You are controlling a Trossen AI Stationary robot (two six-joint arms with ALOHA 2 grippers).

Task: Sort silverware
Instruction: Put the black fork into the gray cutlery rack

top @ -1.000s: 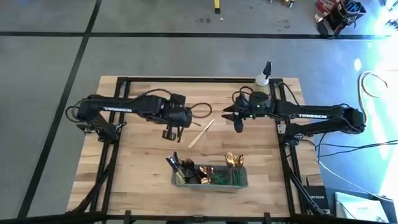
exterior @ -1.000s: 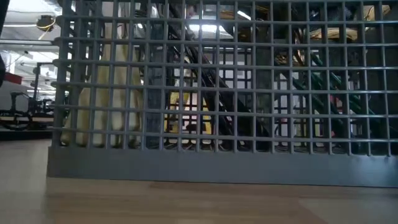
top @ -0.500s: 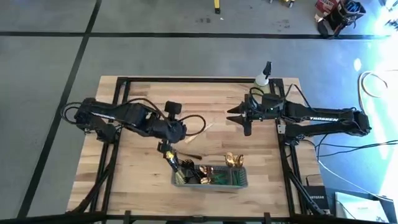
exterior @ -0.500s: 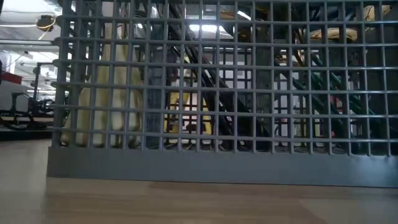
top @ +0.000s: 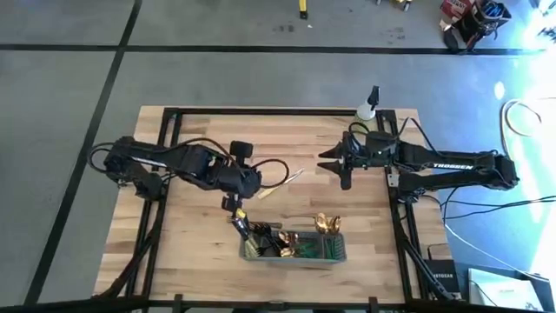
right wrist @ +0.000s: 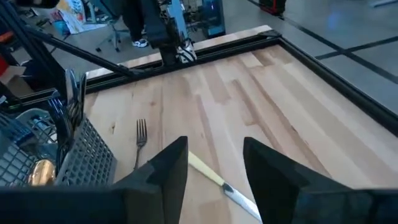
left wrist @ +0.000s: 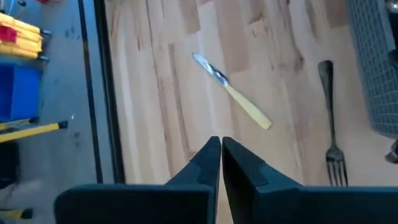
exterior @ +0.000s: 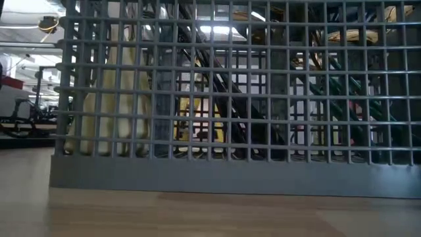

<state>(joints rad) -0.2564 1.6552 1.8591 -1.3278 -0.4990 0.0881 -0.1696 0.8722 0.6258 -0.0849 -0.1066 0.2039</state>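
Observation:
A cream-handled knife point(top: 282, 183) point(left wrist: 231, 93) lies flat on the table's middle. A dark fork point(left wrist: 330, 124) point(right wrist: 140, 142) lies flat between it and the grey caddy point(top: 294, 247). Several pieces of silverware point(top: 323, 224) stand in the caddy. My left gripper point(top: 231, 205) point(left wrist: 219, 144) is shut on nothing, just left of the knife's handle end. My right gripper point(top: 335, 165) point(right wrist: 214, 155) hangs open and holds nothing, right of the knife.
A small spray bottle point(top: 368, 109) stands at the table's far right. The caddy point(exterior: 230, 99) sits at the near edge and fills the low view. A black frame point(top: 261, 112) runs along the table's edges. Bare wood point(top: 200, 235) lies left of the caddy.
My left gripper has moved toward the table's near edge, closer to the caddy, then held still. My right gripper has drawn back toward the table's right edge. A dark fork still lies on the wood beside the caddy.

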